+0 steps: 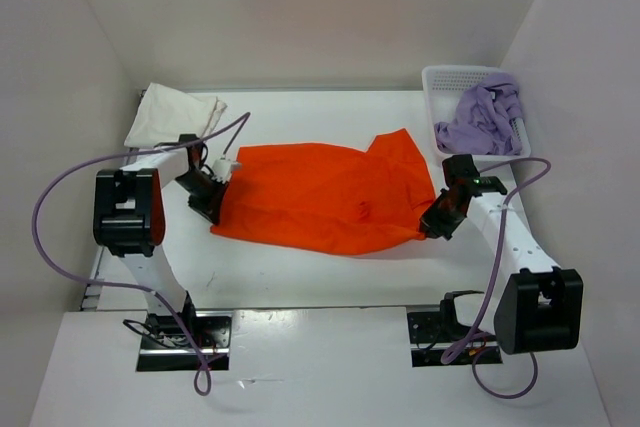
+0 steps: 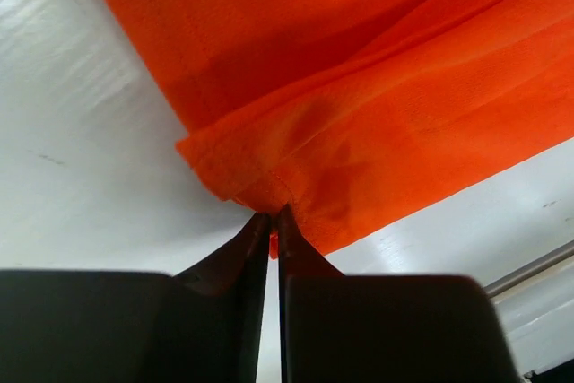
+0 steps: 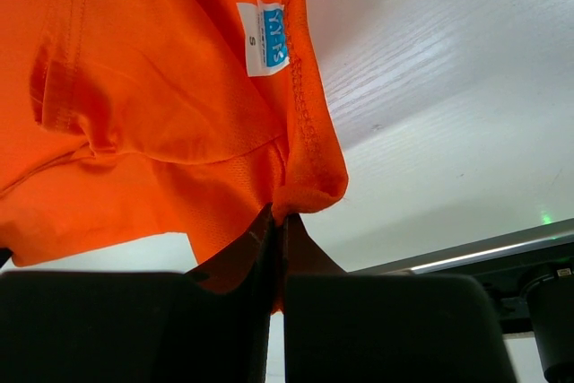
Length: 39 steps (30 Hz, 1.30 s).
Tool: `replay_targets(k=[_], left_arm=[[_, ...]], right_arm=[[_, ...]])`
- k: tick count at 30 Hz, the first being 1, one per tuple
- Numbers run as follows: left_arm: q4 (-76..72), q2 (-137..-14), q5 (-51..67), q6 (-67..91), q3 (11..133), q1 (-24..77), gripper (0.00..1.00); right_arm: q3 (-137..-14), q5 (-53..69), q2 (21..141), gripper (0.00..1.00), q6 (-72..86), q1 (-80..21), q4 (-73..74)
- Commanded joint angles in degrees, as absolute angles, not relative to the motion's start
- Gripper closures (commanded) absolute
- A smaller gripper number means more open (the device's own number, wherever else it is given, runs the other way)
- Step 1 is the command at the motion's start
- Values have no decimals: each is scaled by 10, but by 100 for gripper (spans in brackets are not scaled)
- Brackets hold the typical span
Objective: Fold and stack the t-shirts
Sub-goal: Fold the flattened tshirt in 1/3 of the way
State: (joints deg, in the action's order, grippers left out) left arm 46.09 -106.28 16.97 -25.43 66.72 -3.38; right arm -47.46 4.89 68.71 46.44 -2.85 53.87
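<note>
held orange t-shirt (image 1: 330, 197) by opposite edges.
pinched cloth tight in left gripper (image 2: 272, 217) and right gripper (image 3: 276, 214), seemingly shallowly at left; called for a level, even lift.

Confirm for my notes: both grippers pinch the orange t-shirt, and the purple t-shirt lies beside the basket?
No: the top view shows the purple t-shirt inside the basket. The left gripper and right gripper do pinch the orange t-shirt.

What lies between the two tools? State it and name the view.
The orange t-shirt, spread from left tool to right tool; the top view shows it.
</note>
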Motion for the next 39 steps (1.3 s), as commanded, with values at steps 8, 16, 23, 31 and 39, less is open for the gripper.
replay_targets(k=[8,16,23,31,39], left_arm=[[487,-1044,158,-330,569,-17,100],[600,-948,77,-393,582,-36,100],[653,-923,70,-379,582,-31,41],[642,-931,118,-340,777,-104,0],[505,-1108,163,-186,964,-72,5]], right_arm=[[-503,28,663,97,463,-33,571],[-539,22,639,86,432,-33,630],[-581,8,642,39,413,-33,693],[-689,-42,696,37,388,-103,668],[-900,-146,1001,34,365,-162,527]])
